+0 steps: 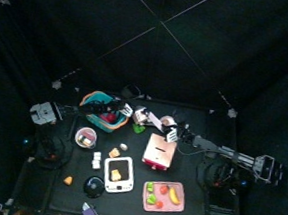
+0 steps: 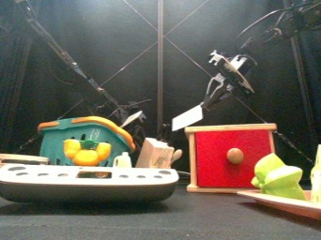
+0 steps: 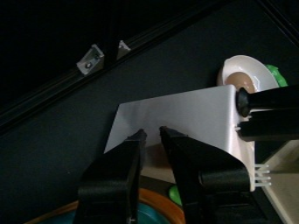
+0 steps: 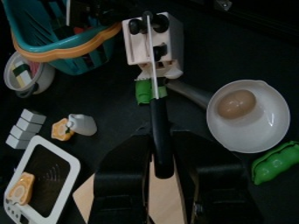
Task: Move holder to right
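Teal holder (image 1: 103, 106), orange-rimmed, sits at roughly 10 o'clock from the table centre in the top view. It is oblong, with its long axis running roughly across the view. Goal direction is 3 o'clock.

Left gripper (image 3: 152, 133) is the nearer tool. It hangs over the holder's 3 o'clock rim, and its own camera shows that rim right under it. Jaws are parted most likely with something between them. Judgement: it has to drop onto the rim or a slatted wall before any pull.

Right gripper (image 4: 155, 122) is just past the left one, at about 3 o'clock of the holder. Its jaws are part open, and a white-bladed tool (image 3: 176, 122) looks pinched in them by its black handle, hanging just beyond the left jaw tips. That arm stands in the travel lane.

Red box (image 2: 231, 157) with a knob lies at about 4 o'clock of the holder, so the path probably has to run behind it.

Containers:
- The holder has yellow-orange fruit-like pieces in front of it, outside, seen from the front; the count is unclear.
- White bowl (image 4: 239, 105) holds one tan round item, with a green pod beside it, outside.
- Pink tray (image 1: 164, 197), at 5 o'clock of the table, holds fruit.
- White tray (image 1: 120, 173) is at 6 o'clock, with a dark panel on it.
- Pink bowl (image 1: 86, 137) is at 6 o'clock of the holder; its contents are unclear.
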`<state>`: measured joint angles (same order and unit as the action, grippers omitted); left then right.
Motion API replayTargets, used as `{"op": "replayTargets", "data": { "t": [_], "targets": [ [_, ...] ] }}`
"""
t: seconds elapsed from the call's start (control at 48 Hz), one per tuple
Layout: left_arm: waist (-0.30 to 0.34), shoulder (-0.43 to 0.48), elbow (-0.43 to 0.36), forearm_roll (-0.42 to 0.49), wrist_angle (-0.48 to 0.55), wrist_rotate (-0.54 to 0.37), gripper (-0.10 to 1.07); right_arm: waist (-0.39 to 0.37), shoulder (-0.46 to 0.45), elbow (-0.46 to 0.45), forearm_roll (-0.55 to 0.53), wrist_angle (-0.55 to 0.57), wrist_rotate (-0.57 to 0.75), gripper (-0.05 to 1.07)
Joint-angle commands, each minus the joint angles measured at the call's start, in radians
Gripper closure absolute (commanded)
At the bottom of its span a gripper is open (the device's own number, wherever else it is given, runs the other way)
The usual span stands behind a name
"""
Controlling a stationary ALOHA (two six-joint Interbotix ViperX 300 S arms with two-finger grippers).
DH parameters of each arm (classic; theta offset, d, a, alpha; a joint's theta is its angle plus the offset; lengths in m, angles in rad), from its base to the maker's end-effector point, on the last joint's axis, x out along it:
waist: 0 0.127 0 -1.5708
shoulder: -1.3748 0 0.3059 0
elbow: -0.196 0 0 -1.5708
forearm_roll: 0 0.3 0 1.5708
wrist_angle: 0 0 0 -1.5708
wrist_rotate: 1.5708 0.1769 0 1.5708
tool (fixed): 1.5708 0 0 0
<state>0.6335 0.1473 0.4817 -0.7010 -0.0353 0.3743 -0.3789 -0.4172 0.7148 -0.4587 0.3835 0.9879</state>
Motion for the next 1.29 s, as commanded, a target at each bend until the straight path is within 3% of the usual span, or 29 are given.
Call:
{"op": "replayTargets", "data": {
  "t": [0.0, 0.167, 0.271, 0.479, 0.667, 1.021, 1.271],
  "targets": [
    [-0.005, -0.043, -0.008, 0.003, -0.026, 0.005, 0.3, 0.0, -0.028, -0.011, 0.0, -0.003, -0.002, 0.48],
    [-0.002, -0.048, -0.029, 0.002, 0.006, 0.005, 0.3, 0.0, -0.031, -0.011, -0.002, -0.002, -0.002, 0.48],
    [0.002, -0.048, -0.078, 0.002, 0.1, 0.003, 0.31, 0.0, -0.031, -0.009, -0.002, -0.003, -0.002, 0.48],
    [0.064, 0.006, -0.176, 0.006, 0.247, 0.002, 0.31, 0.0, -0.031, -0.008, -0.002, -0.003, -0.002, 0.48],
    [0.109, 0.066, -0.213, 0.038, 0.325, 0.002, 0.33, 0.002, -0.037, 0.002, -0.002, -0.003, -0.002, 0.48],
    [0.11, 0.129, -0.275, 0.083, 0.497, 0.0, 0.38, 0.002, -0.038, 0.0, -0.002, -0.003, -0.002, 0.48],
    [0.109, 0.164, -0.311, 0.104, 0.551, -0.002, 0.38, 0.006, -0.043, 0.005, -0.002, -0.003, -0.002, 0.48]
  ]
}}
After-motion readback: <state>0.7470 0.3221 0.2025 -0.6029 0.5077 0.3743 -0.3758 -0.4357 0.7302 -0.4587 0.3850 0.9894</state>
